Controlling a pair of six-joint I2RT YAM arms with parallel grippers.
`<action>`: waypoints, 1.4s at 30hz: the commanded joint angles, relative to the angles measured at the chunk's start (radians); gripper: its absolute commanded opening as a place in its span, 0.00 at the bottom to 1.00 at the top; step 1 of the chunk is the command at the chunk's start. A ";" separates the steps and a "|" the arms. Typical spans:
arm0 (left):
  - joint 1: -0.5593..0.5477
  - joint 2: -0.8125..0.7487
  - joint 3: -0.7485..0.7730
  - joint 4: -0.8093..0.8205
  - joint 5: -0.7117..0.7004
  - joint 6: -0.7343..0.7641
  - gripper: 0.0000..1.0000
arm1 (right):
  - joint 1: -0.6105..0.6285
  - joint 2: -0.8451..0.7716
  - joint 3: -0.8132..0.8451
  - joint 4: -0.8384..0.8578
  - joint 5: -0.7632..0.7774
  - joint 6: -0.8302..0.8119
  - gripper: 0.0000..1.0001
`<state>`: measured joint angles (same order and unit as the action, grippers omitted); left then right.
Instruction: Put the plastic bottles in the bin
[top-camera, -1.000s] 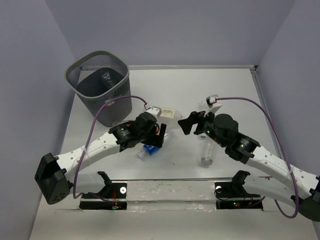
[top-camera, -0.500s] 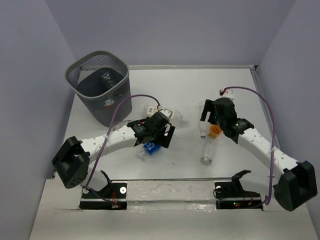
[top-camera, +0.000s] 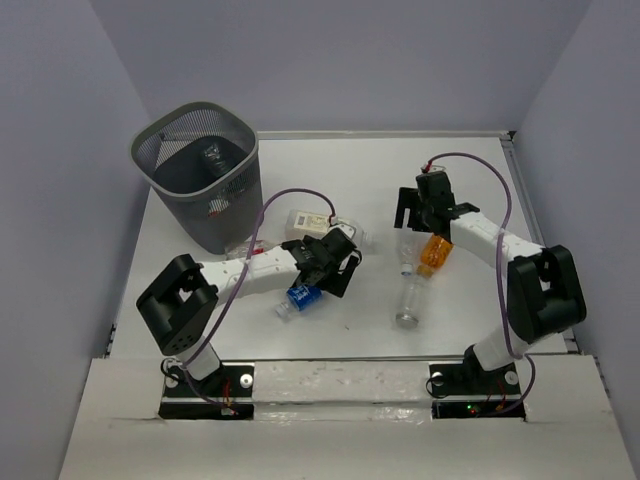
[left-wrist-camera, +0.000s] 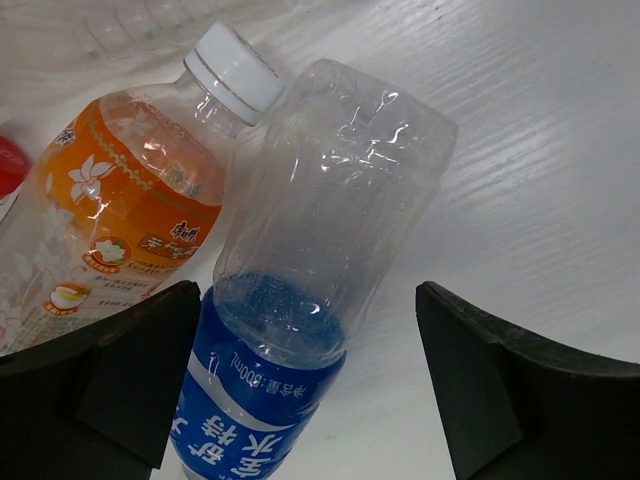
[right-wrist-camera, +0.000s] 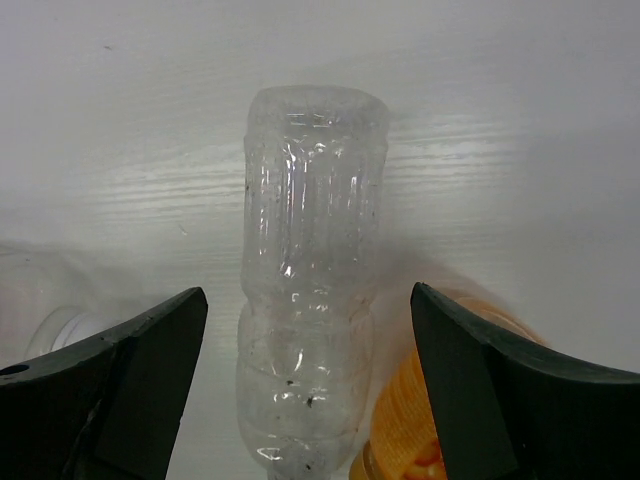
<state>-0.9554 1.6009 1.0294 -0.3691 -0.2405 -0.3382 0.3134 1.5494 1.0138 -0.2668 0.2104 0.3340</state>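
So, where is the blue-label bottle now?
Top view, left of centre: the blue-label bottle lies under the left tool, beside an orange bottle.

Bin (top-camera: 216, 214) behind-left of bottles (top-camera: 411, 300)

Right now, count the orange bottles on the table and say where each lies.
2. One orange bottle lies beside the clear bottle at the right gripper; the other orange bottle lies beside the blue-labelled bottle at the left gripper. More may be hidden.
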 joint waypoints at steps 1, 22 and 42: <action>-0.013 0.016 0.017 -0.013 -0.060 -0.016 0.99 | -0.016 0.055 0.081 0.060 -0.040 -0.021 0.86; -0.063 0.048 -0.032 0.013 -0.031 -0.036 0.67 | -0.016 0.132 0.081 0.156 -0.065 0.011 0.56; -0.069 -0.332 0.237 -0.047 -0.080 -0.084 0.37 | -0.016 -0.442 -0.053 0.279 -0.285 0.108 0.38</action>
<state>-1.0351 1.4368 1.0691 -0.4450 -0.2569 -0.4015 0.3031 1.1866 0.9852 -0.0803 0.0635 0.3855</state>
